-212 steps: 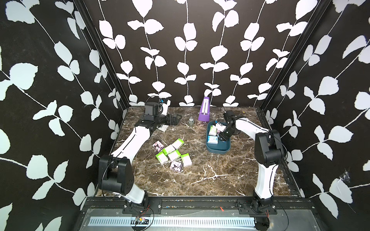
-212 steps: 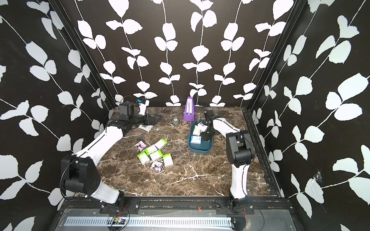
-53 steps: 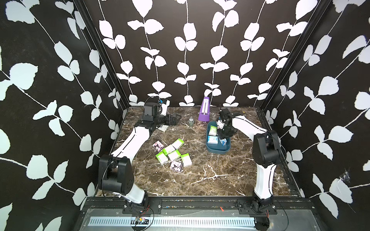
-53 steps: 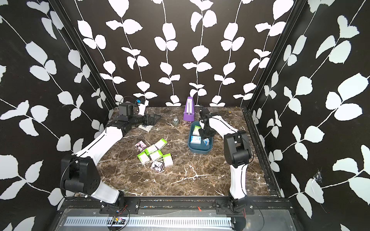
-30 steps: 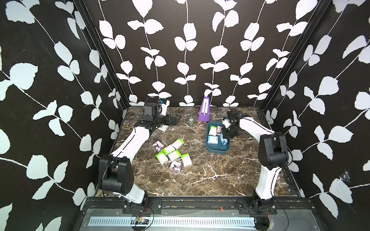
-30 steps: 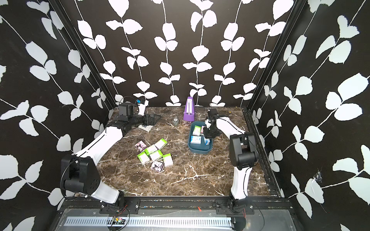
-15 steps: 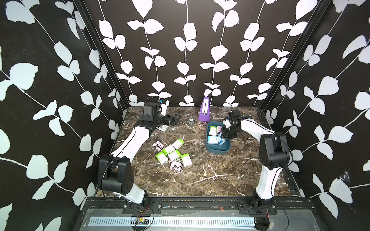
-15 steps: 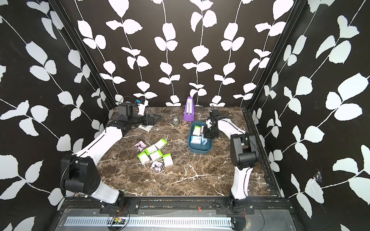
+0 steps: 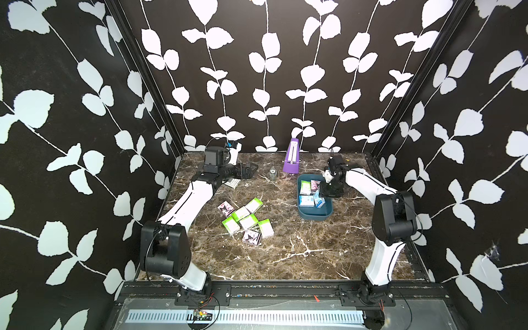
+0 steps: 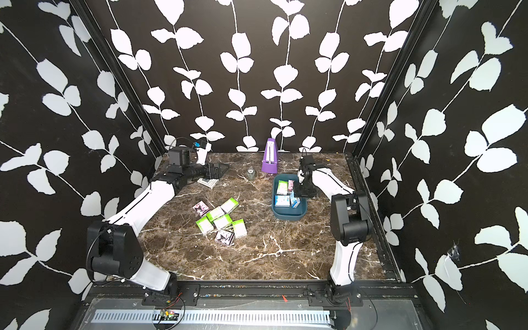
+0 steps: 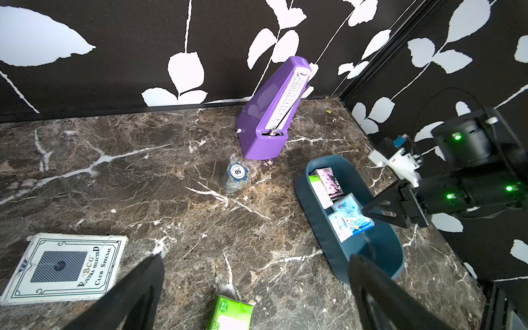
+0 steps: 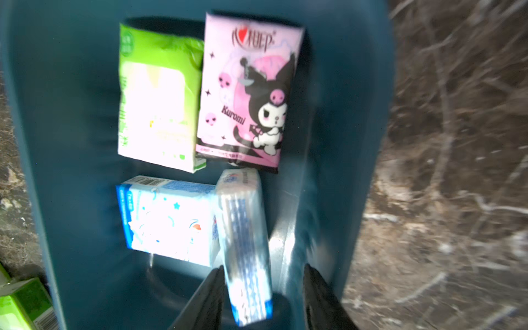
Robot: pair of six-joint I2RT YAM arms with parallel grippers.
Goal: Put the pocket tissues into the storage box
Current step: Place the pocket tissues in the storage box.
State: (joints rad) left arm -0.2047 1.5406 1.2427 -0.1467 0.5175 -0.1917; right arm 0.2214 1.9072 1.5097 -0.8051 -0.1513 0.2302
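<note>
Nearest me, seven loose pocket tissues (image 9: 245, 220), lime-green-and-white and pink cartoon packets, lie clustered mid brown marble table (image 9: 285, 257). Beyond, on my right side, the dark teal plastic storage box (image 9: 314, 217) holds four packets. One blue-white packet (image 12: 245, 243) stands on edge between the right gripper (image 12: 263, 267) jaws, which are apart, with a gap on one side. Far back, left gripper (image 11: 255, 257) is spread wide, empty, near flat white card box (image 11: 65, 265) and purple pyramid metronome (image 9: 292, 157).

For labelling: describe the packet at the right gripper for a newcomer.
Near the purple metronome sits the teal storage box. Of four packets inside, it is the blue-white packet at the right gripper, alone tipped on edge against a flat blue packet.
</note>
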